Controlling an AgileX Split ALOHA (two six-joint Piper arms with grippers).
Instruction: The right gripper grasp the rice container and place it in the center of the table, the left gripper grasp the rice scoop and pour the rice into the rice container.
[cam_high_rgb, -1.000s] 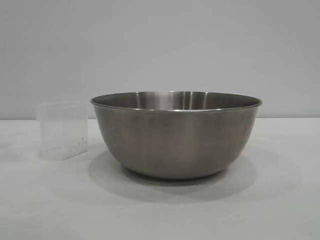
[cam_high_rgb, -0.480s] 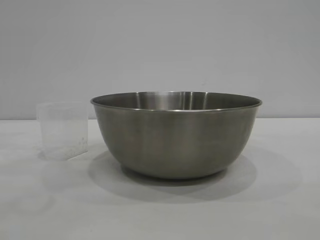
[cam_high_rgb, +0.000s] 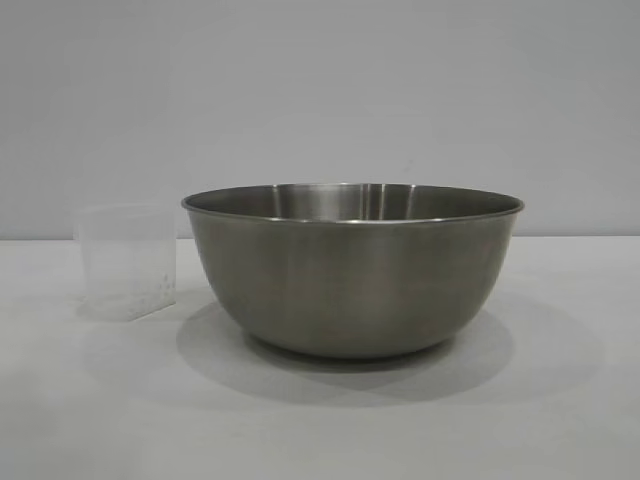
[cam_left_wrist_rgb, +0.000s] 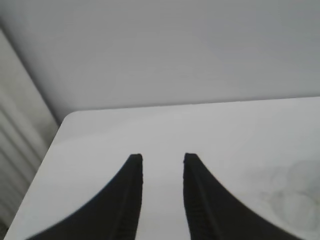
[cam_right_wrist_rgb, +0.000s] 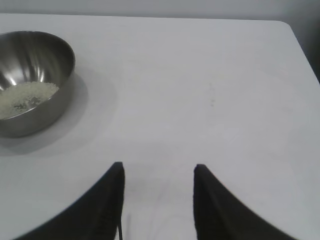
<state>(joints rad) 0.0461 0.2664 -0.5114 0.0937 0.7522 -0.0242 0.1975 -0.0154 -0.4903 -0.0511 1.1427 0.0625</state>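
Sitting upright near the middle of the desk (cam_high_rgb: 560, 420), the rice container (cam_high_rgb: 352, 270) already holds a pale heap of rice (cam_right_wrist_rgb: 25, 97), and I judge its smooth, rigid steel wall slippery, so the thin rolled rim is the only sound place to pinch. At its 9 o'clock, just beside it, stands the rice scoop (cam_high_rgb: 127, 262), light, stiff plastic with a few grains clinging inside, probably best taken by its wall or handle, which I cannot see. Both arms hover apart over bare desk, the left gripper (cam_left_wrist_rgb: 162, 161) with jaws narrowly parted, the right gripper (cam_right_wrist_rgb: 157, 170) with jaws wider, each holding nothing.
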